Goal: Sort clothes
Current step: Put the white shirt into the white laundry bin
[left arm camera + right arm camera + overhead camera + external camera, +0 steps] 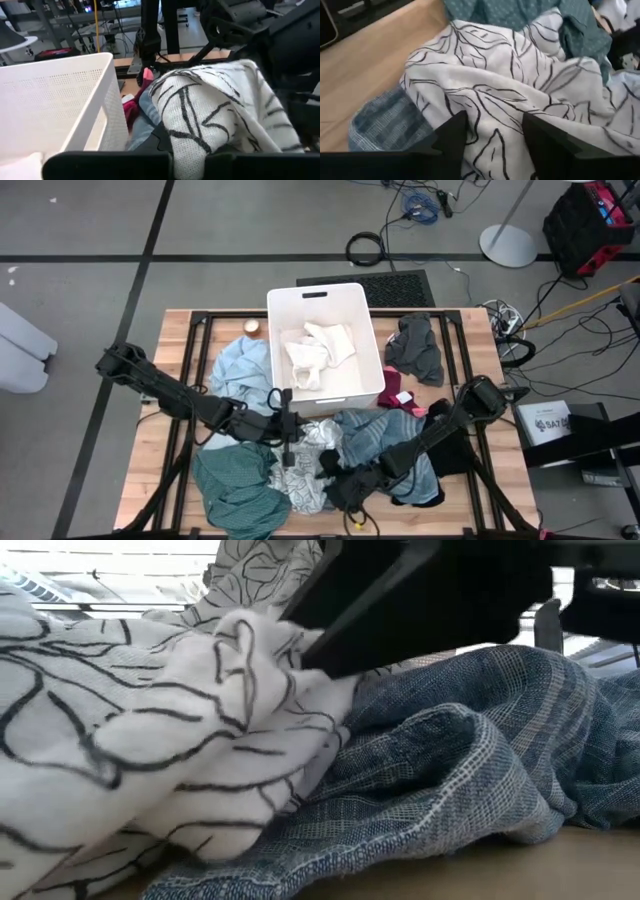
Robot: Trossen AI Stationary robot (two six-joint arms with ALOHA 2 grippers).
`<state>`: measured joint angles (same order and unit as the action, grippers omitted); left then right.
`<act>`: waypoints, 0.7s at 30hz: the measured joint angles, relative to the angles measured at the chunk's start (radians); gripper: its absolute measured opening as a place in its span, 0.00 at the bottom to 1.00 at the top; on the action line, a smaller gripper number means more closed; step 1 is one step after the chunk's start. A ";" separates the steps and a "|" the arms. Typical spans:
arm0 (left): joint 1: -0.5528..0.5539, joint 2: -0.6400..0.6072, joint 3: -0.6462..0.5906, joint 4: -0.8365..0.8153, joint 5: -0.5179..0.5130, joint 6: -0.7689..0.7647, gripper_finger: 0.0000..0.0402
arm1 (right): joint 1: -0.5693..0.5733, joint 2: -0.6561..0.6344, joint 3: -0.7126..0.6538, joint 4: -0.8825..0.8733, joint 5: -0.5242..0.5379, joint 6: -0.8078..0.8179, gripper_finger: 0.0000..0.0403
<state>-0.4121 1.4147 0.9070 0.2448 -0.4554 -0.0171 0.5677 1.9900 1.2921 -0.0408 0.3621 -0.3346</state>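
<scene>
The clothes lie heaped on the table's near half: a teal green piece (240,480), a light blue one (240,365), a blue-grey striped one (375,435) and a white garment with black line pattern (315,455) in the middle. My left gripper (296,435) is shut on the patterned garment (210,115) beside the white bin (275,310). My right gripper (495,137) stands open at the pile's near side, its fingers down on the same garment (520,75), which rests on the striped piece (450,760). My left gripper holds the white patterned garment at its far part (192,142), coming level from the table's left. The cloth bulges over the fingers and hides the place of contact; layers cannot be told. The rest of the garment lies slack on the pile. My right gripper has its open fingertips (452,132) set on the white patterned garment's near part (492,120), slanting down from the table's right. A stretch of the cloth lies between the two fingers. The garment rests on the striped piece (385,122) and the table.
The bin (55,95) holds white clothes (320,350). A dark grey piece (420,345) lies at the far right, a maroon one (400,398) by the bin's right corner, a black one (455,450) under my right arm. A small round object (252,327) sits left of the bin.
</scene>
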 joint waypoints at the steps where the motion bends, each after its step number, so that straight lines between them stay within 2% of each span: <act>1: 0.000 0.000 0.000 -0.007 0.000 -0.002 0.02 | 0.000 -0.001 0.003 0.002 -0.001 0.008 0.38; 5: 0.000 0.000 0.000 -0.031 0.000 -0.004 0.02 | 0.002 -0.025 0.005 -0.001 -0.002 0.009 0.11; 7: 0.000 0.000 0.000 -0.041 0.000 -0.016 0.02 | 0.002 -0.045 0.005 0.001 -0.001 0.010 0.03; 15: 0.000 0.000 0.000 -0.055 0.010 -0.048 0.02 | 0.001 -0.158 0.005 0.012 0.018 0.099 0.01; 21: -0.001 0.000 0.000 0.034 0.180 -0.052 0.02 | 0.004 -0.268 0.005 -0.043 0.170 0.115 0.00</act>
<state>-0.4126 1.4147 0.9066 0.2787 -0.2755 -0.0694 0.5713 1.7217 1.2968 -0.0834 0.5325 -0.2191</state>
